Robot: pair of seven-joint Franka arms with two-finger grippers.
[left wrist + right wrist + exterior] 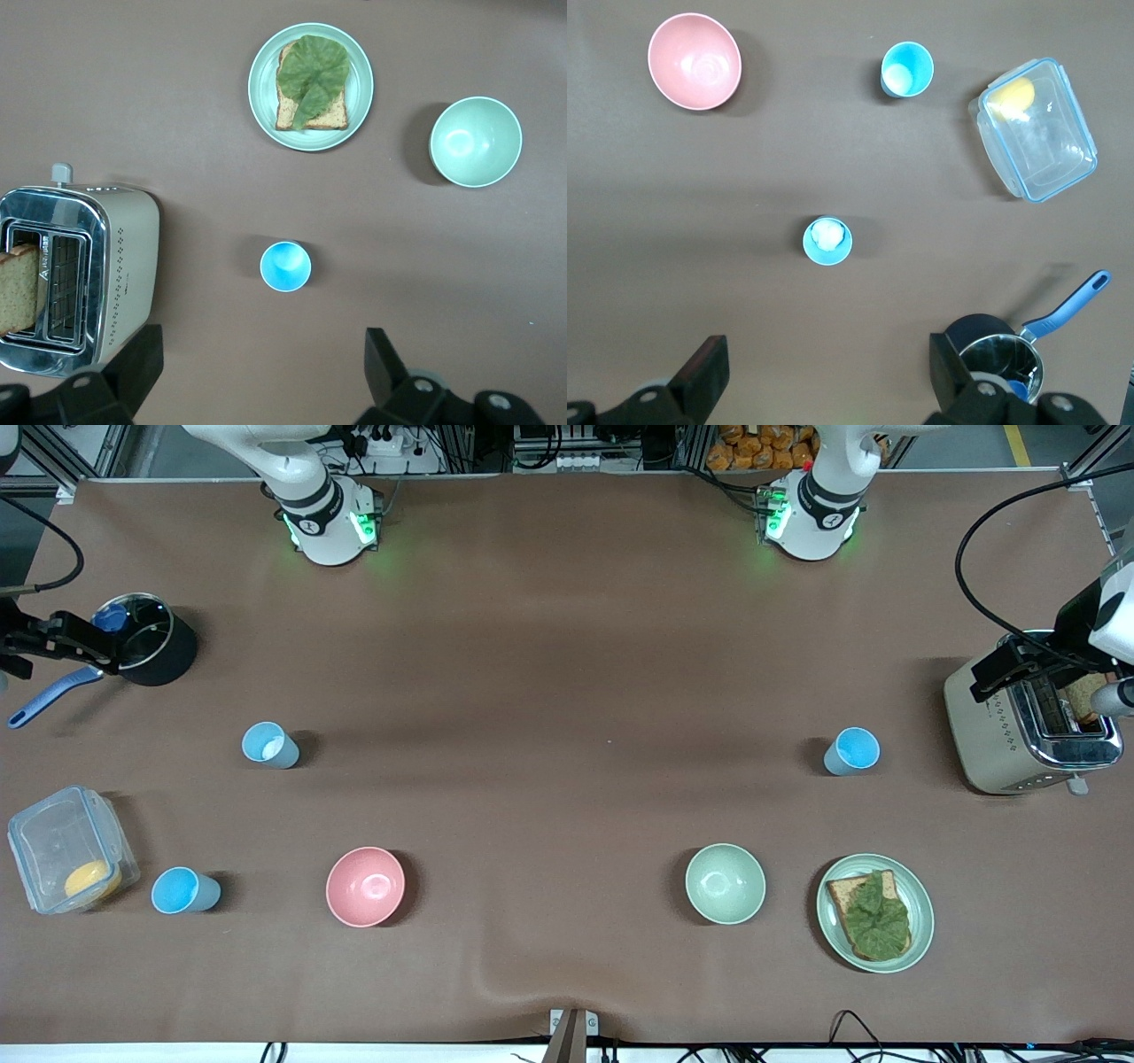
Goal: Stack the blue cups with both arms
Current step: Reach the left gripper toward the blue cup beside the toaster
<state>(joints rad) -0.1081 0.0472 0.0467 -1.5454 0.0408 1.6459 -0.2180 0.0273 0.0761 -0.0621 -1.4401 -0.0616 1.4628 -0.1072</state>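
The brown-covered table (567, 646) is wide, and that is the first hazard. The task's cups stand well apart, so either arm must carry one a long way over the table, with time for a light cup to slip.

The cream and chrome toaster (1001, 735) sits at the left arm's end, with the left gripper (1001, 669) hanging over it, fingers spread and holding nothing. A careless descent could clip the toaster.

The right gripper (62, 642), likewise spread and empty, hangs over the black saucepan with a blue handle (155, 646) at the right arm's end.

The pink bowl (365, 886) and pale green bowl (725, 883) lie nearer the front camera and are unlikely obstacles.

The smallest things carry the largest doubt (three blue tumblers show, not two). A bright sky-blue plastic cup (852, 751) stands beside the toaster. A paler blue cup (270, 745) stands toward the right arm's end. A third blue cup (184, 891) stands beside a clear plastic box (62, 841).

Picking the wrong one, or pinching a rim off-centre, would probably tip it.
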